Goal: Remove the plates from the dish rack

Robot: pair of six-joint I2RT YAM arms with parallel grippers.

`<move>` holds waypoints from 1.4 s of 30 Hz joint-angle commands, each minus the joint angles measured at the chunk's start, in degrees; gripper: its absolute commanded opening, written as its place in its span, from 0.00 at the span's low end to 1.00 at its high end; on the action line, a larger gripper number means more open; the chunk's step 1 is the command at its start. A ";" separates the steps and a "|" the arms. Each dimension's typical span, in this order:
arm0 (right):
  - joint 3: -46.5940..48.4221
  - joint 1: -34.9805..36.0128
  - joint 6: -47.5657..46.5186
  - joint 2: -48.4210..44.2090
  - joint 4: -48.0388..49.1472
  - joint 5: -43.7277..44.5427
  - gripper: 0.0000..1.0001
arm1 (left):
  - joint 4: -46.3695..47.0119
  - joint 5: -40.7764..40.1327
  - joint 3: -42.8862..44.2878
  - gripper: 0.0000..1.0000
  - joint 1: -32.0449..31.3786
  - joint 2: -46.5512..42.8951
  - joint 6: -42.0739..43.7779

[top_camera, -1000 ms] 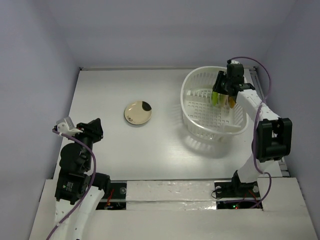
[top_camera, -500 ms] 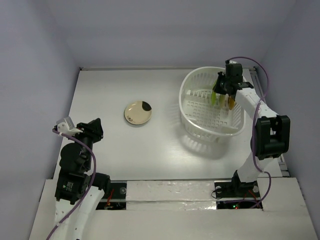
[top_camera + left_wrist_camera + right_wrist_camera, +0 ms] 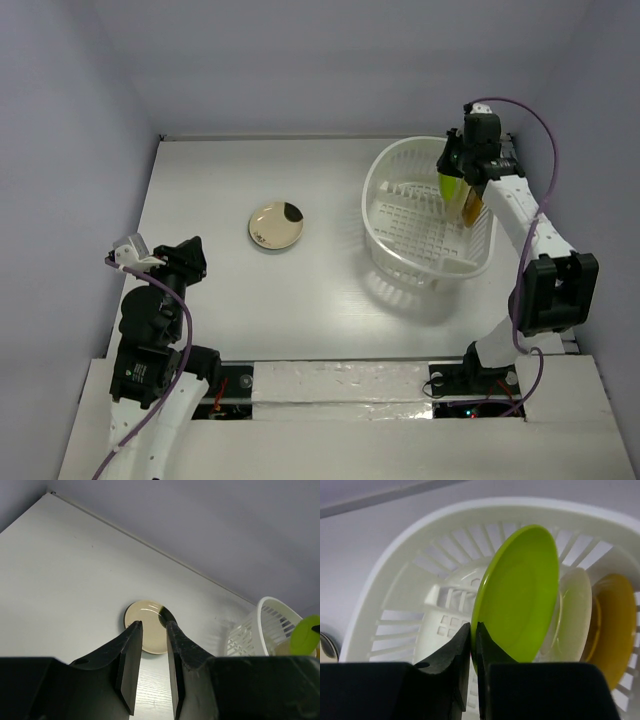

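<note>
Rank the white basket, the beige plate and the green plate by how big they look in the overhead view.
1. the white basket, by far the largest.
2. the beige plate, lying flat.
3. the green plate, seen nearly edge-on, so it only looks smaller; real size unsure.

On the counter, a lone plate lies at nine o'clock of the rack; other plates stand inside the rack's two o'clock side.

The lime green plate looks smooth and glossy, the dish rack is white moulded plastic, the table matt white.
</note>
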 commanded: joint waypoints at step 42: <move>47.54 49.69 -23.42 40.22 -12.52 7.88 0.00 | 0.33 -3.34 1.18 0.23 0.18 -1.13 -0.73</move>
